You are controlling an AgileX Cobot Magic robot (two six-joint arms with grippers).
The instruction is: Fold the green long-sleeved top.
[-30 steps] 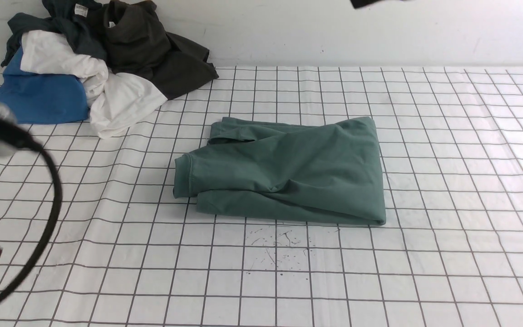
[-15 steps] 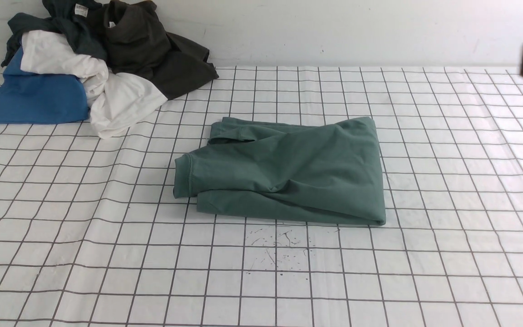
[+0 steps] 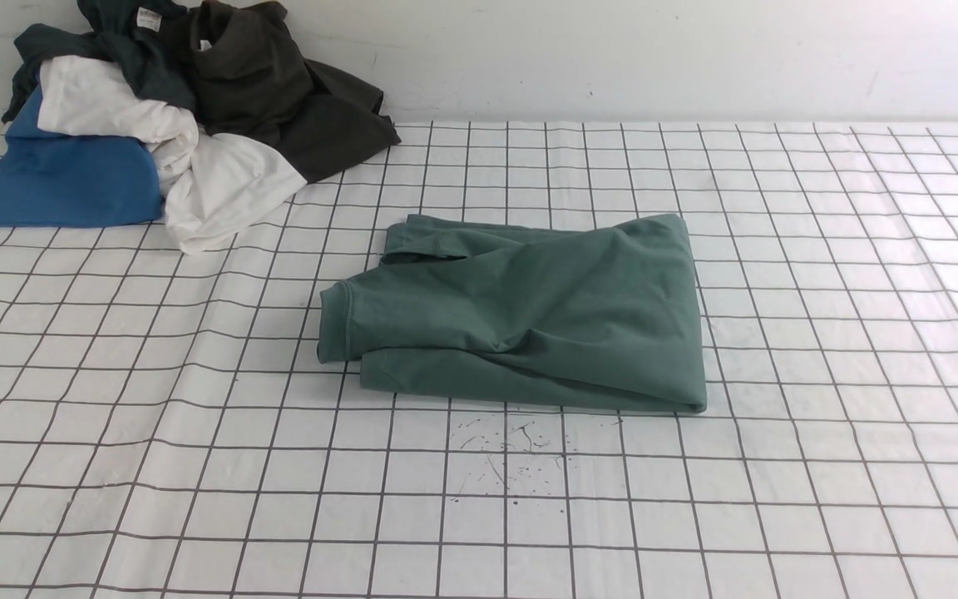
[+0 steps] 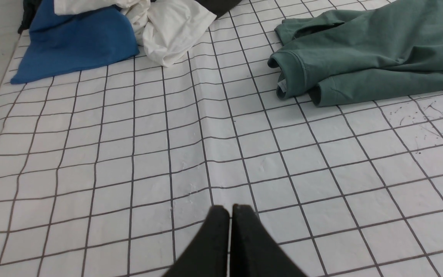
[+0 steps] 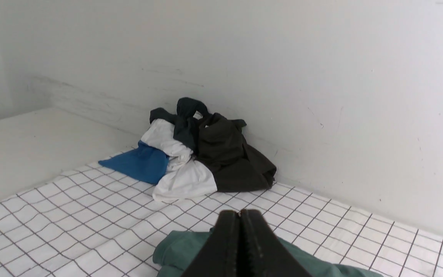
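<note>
Folded top [image 3: 529, 316] lying flat mid-table on gridded cloth [image 3: 820, 333], slightly far of centre. Cuffed sleeve end [image 3: 336, 323] sticking out at its left edge, fold along its right. Heap of clothes [image 3: 171, 116] in far-left corner, against back wall [image 3: 654, 58], well apart from the top. Patch of specks [image 3: 508, 453] on cloth just near of the top's near edge. Left gripper [image 4: 229, 215] over bare cloth, near-left of the top. Right gripper [image 5: 240, 219] above the top.

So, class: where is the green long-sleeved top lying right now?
In the front view, the green long-sleeved top lies folded mid-table, right of the clothes pile.
</note>
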